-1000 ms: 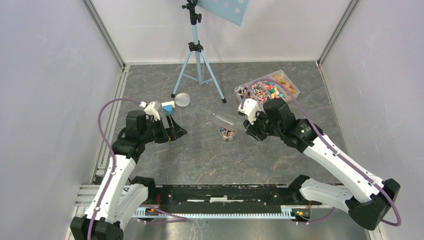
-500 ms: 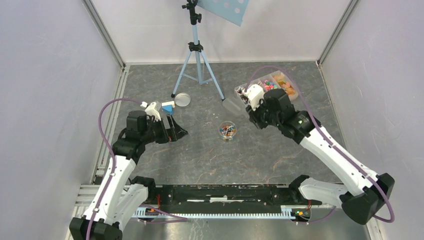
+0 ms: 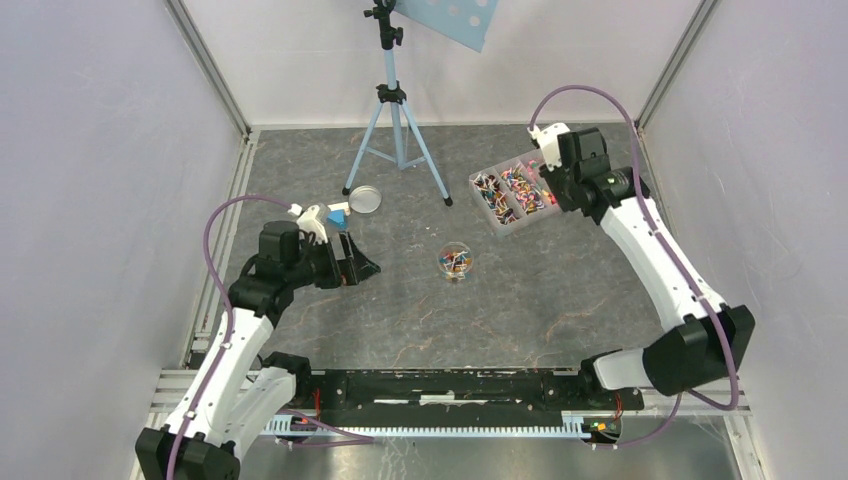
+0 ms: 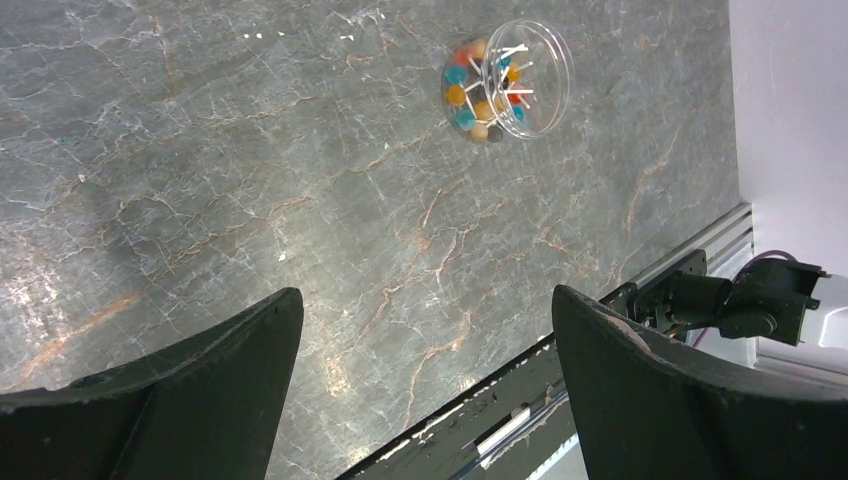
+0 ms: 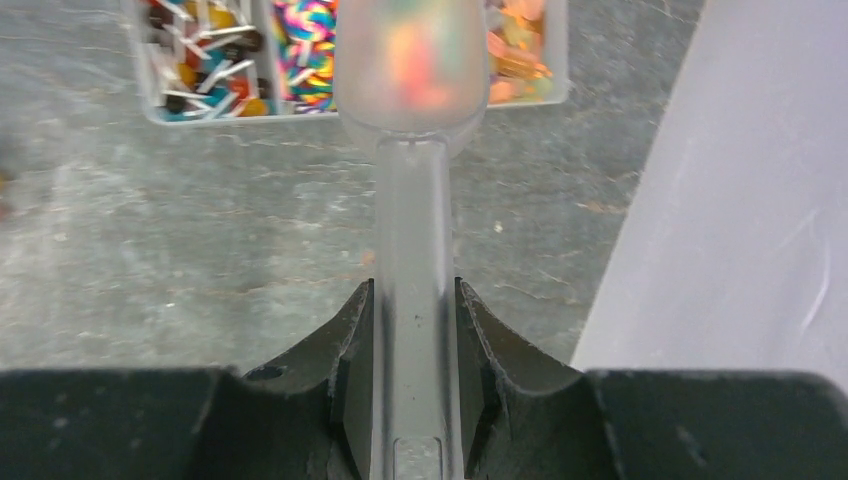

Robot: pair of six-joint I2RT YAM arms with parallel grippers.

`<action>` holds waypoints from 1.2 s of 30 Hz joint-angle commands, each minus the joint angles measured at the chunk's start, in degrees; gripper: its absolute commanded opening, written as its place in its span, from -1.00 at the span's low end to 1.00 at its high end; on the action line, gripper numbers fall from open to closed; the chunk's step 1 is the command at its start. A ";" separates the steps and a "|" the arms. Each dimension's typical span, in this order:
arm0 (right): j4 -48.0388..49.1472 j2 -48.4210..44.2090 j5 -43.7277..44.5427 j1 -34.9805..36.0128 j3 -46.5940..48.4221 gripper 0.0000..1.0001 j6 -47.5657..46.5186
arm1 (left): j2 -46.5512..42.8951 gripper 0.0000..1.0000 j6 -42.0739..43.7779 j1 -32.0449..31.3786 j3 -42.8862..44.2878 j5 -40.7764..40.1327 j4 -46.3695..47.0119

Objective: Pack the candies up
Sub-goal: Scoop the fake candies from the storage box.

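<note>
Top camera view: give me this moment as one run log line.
right gripper: shut on translucent plastic scoop over clear compartment tray of candies | left gripper: open, empty | small clear jar: some candies inside

**Right arm over the sweet tray, left arm waiting by the lid**

On the grey marbled table (image 3: 560, 280), the right arm reaches far back. The right end effector (image 3: 553, 188) hangs over the right part of a clear compartment tray (image 3: 484, 205) holding the candies (image 3: 508, 190); its jaws are hidden under the wrist. A small clear jar (image 3: 455, 261) with more sweets stands mid-table, well apart from both arms. The left end effector (image 3: 358, 258) hovers at the left, fingers spread, near a blue-and-white block (image 3: 337, 213) and a round silver lid (image 3: 362, 198). A light-blue tripod (image 3: 395, 120) stands behind.
</note>
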 commanded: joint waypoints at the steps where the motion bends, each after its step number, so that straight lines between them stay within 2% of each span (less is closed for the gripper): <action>1: -1.12 2.93 3.12 -3.68 5.41 -1.00 -6.18 | -0.01 1.00 2.59 -0.97 -0.01 0.57 1.36; 5: -6.15 9.26 -0.71 -7.98 12.18 -1.00 -12.53 | 0.27 1.00 2.55 -1.53 0.00 0.58 1.37; 8: -10.87 14.82 -0.05 -10.00 17.31 -1.00 -15.71 | 0.31 1.00 2.54 -1.74 0.00 0.34 1.39; 14: -10.82 18.55 -0.62 -13.17 18.82 -1.00 -21.23 | 0.59 1.00 2.64 -1.85 0.00 0.21 1.43; 21: -12.21 22.70 -0.98 -17.02 26.74 -1.00 -24.60 | 2.03 1.00 2.63 -2.46 0.11 1.05 1.36; 36: -9.42 26.59 -1.69 -17.43 23.28 -1.00 -25.76 | 0.79 1.00 2.65 -2.46 0.05 0.49 1.37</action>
